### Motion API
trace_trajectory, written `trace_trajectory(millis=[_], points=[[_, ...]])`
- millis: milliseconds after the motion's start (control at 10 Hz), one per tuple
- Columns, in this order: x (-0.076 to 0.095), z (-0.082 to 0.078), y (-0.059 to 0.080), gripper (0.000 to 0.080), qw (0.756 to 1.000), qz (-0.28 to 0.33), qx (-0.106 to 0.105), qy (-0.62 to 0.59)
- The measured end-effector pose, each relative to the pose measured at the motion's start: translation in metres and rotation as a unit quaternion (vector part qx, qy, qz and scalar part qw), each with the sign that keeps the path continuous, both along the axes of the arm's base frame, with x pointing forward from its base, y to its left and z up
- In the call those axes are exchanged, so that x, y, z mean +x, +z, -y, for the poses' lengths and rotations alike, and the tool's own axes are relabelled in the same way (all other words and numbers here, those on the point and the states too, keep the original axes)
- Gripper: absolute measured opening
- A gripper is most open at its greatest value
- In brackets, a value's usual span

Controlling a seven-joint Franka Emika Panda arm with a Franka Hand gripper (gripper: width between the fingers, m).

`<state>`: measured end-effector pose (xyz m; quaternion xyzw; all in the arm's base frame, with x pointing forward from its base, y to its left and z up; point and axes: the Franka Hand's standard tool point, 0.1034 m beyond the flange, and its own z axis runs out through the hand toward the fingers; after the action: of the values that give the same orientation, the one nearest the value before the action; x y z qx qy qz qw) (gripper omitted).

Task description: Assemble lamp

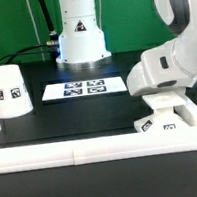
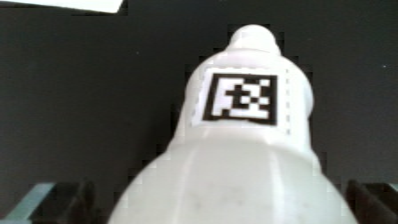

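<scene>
Jaws: the gripper (image 2: 214, 205) is around the bulb (image 2: 240, 130), grip unclear.
Bulb: low, at the exterior view's right.
Shade (image 1: 7, 90): far off, at the left.
Risk: the round, smooth bulb slips or tips.

You have the shade (image 1: 7, 91) upright at the exterior view's left on the black surface (image 1: 49, 118), tag facing the camera. The marker board (image 1: 83, 86) lies flat mid-scene, in front of the arm's base (image 1: 81, 36). At the right, the gripper (image 1: 158, 102) is low over a white tagged part (image 1: 155, 123) beside the white rail (image 1: 83, 149). Grip unclear.
</scene>
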<state>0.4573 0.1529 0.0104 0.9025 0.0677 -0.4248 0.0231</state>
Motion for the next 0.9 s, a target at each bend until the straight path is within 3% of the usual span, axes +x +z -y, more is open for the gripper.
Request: trace_trajectory(millis=[300,400,800,900], points=[[-0.0001,0.0001,-0.0014,0.0673,1.0,0.001,0.0,0.0],[-0.0001,0.0001,-0.0014,0.0574,1.0,0.001,0.0,0.0],[0.0001,0.0005,-0.0013,0.0574,1.0,0.001,0.001,0.0],[0.0035,0.0045,0.0038,0.0574,1.0,0.001,0.019,0.011]])
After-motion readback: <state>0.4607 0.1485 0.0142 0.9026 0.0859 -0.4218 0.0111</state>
